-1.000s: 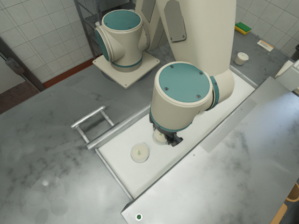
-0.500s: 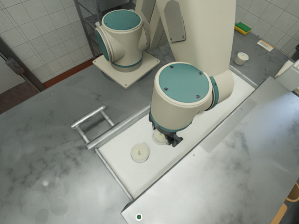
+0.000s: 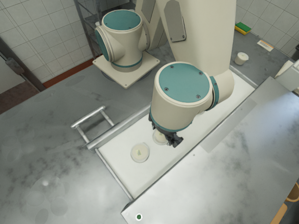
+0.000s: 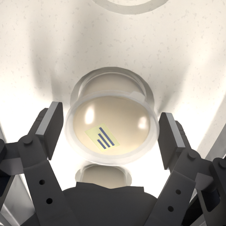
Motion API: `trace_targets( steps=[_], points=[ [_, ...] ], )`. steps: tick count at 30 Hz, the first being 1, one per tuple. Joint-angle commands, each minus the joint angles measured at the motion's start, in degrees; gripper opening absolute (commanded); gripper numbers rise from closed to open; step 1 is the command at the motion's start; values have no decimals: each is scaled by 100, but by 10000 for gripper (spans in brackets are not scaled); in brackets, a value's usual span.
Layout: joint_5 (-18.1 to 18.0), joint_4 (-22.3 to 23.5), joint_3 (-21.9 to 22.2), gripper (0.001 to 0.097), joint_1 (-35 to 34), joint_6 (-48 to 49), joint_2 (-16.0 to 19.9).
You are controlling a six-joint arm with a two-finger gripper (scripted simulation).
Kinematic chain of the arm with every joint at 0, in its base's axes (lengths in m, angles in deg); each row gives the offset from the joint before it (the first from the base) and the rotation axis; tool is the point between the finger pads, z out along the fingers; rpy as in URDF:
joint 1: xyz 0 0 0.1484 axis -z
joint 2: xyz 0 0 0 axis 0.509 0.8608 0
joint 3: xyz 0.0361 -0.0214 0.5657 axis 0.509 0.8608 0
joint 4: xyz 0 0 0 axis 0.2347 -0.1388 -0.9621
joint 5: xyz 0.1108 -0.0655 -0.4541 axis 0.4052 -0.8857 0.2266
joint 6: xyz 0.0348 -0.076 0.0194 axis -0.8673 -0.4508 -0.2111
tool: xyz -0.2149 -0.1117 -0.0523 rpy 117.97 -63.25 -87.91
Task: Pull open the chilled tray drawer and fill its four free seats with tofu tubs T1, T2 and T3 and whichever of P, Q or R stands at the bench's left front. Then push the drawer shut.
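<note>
The white tray drawer (image 3: 169, 135) stands pulled out across the steel bench, its bar handle (image 3: 88, 117) at the left. One tofu tub (image 3: 139, 152) with a labelled lid sits in the tray toward the handle end. A second tub (image 4: 111, 124), cream with a clear lid and a yellow label of three blue bars, stands upright in the tray between the fingers of my open gripper (image 4: 110, 135), which holds nothing; in the side camera this tub (image 3: 159, 136) is half hidden under my wrist. The rim of another seat or lid (image 4: 128, 5) shows at the top of the wrist camera.
Behind the drawer stands my arm's base (image 3: 125, 43) on its plate. Another cream tub (image 3: 241, 58) sits on the bench at the far right, with a green-and-yellow sponge (image 3: 243, 28) and a label card (image 3: 265, 45) beyond it. The raised steel cover (image 3: 229, 156) borders the drawer's near side.
</note>
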Motion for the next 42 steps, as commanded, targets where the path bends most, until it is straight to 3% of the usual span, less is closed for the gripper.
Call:
trace_targets(
  steps=[1,25,28,36,42],
  points=[
    [0,-1,-2,830,0,0,-2],
    [-436,-1,-152,830,0,0,-289],
    [-634,-1,-229,830,0,0,-413],
    [-1571,-1,-653,830,0,0,-930],
    [-1673,0,-699,830,0,0,-973]
  ],
)
